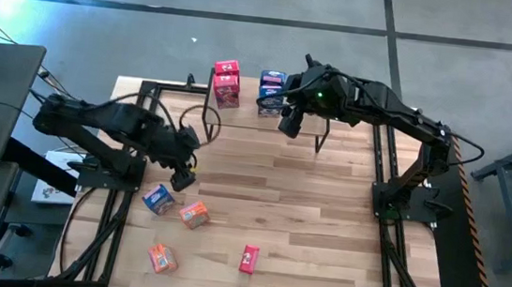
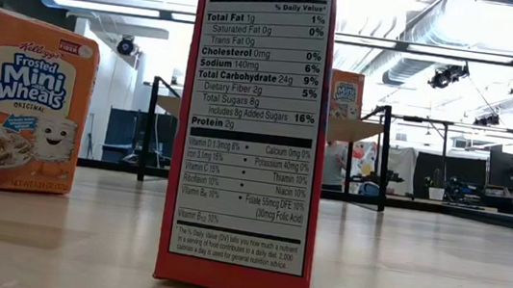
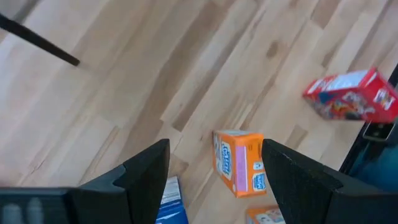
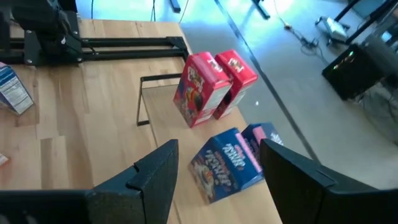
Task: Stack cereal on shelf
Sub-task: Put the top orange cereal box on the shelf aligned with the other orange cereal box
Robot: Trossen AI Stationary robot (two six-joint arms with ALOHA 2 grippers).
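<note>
Two red cereal boxes [image 1: 226,84] and two blue ones [image 1: 271,90] stand upright on the shelf [image 1: 249,122] at the table's far side. My right gripper [image 1: 288,123] is open just right of the blue boxes [image 4: 233,158]. The low view shows an orange box [image 2: 344,94] on the shelf top [image 2: 360,129]. My left gripper [image 1: 183,169] is open above the table. A blue box [image 1: 157,198], two orange boxes [image 1: 194,214] [image 1: 162,258] and a red box [image 1: 249,258] sit on the table nearer the front. The left wrist view looks down at an orange box [image 3: 239,162].
The red box on the table [image 2: 248,133] stands close to the low camera, with an orange box [image 2: 19,102] to its left. Black frame rails [image 1: 115,234] run along the table's left and right sides. Bare wood lies between the shelf and the loose boxes.
</note>
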